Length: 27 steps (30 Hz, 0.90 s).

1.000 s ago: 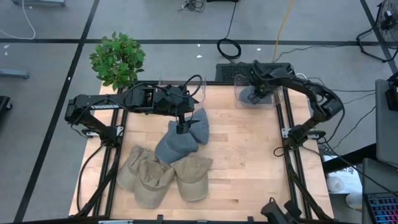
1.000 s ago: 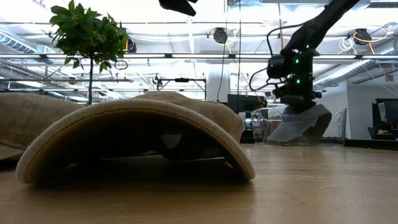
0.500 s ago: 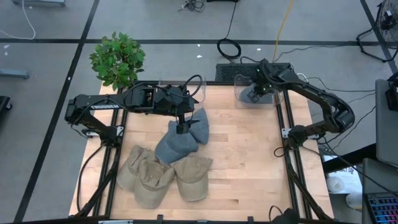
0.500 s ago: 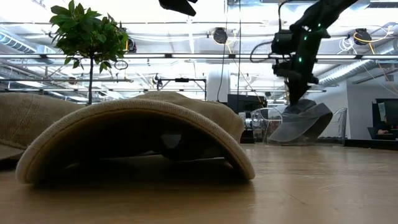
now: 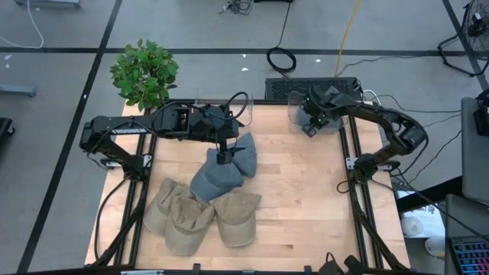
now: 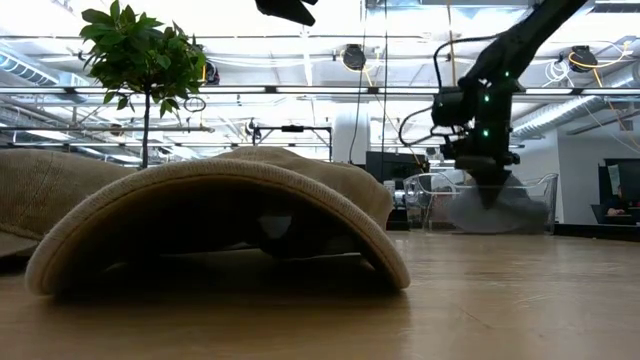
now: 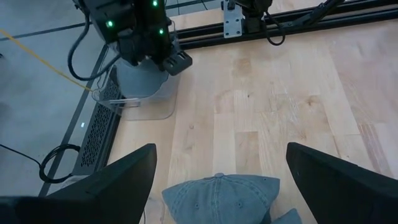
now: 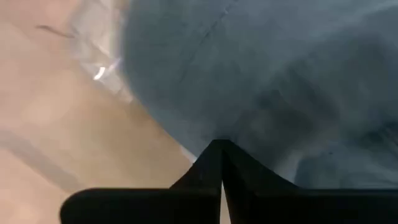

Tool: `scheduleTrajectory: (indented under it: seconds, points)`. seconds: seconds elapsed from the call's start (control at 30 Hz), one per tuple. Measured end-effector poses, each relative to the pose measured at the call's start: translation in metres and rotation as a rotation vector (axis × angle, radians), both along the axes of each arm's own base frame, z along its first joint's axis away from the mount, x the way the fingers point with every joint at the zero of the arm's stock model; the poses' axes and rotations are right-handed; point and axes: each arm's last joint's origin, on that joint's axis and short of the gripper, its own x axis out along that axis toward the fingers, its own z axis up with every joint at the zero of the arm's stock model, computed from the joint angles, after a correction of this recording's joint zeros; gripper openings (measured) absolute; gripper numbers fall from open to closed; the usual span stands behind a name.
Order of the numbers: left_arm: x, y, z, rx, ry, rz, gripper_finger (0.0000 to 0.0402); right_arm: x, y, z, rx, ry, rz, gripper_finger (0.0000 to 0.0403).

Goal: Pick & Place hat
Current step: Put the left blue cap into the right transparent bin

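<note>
A grey-blue hat (image 5: 319,116) lies inside a clear container (image 5: 294,122) at the table's far right corner. My right gripper (image 5: 312,124) stands over it, shut, and also shows in the low view (image 6: 490,190). In the left wrist view the same hat (image 7: 140,78) shows under the right arm. My left gripper (image 5: 223,158) hangs open over a grey-blue hat (image 5: 212,181) at mid-table, beside a darker blue one (image 5: 246,156). Its fingers stand wide, well above that hat's crown (image 7: 221,194); they do not touch it. Three tan hats (image 5: 187,221) lie near the left front. My right gripper presses its shut fingertips (image 8: 214,163) down from above onto the crown cloth (image 8: 249,87) of the hat in the container. The hat lies bunched up in the container, reaching most of the way to its rim.
A second clear container (image 5: 238,114) stands at the far edge behind my left arm. A potted plant (image 5: 144,72) stands off the far left corner. A tan hat's brim (image 6: 220,230) fills the low view's front. Bare wood (image 5: 306,198) spreads over the table's right half.
My right gripper rose above the container, then came back down onto the hat. The hat's brim, which stuck up at a tilt, now lies inside the container.
</note>
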Motion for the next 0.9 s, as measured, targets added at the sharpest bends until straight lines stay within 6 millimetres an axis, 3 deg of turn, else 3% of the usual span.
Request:
scheduleTrajectory:
  seconds: [0.23, 0.53, 0.9]
  points:
    - [0.0, 0.0, 0.0, 0.003, 0.001, -0.002, 0.0365, -0.001, 0.004, 0.013, -0.039, -0.038, 0.005, 0.0]
    - [0.0, 0.0, 0.0, 0.002, 0.0, -0.001, 0.0365, 0.001, -0.006, 0.045, -0.281, -0.212, 0.026, 0.0]
    - [0.0, 0.0, 0.0, 0.0, 0.0, 0.0, 0.0365, -0.004, -0.036, -0.001, -0.148, -0.089, -0.038, 0.0]
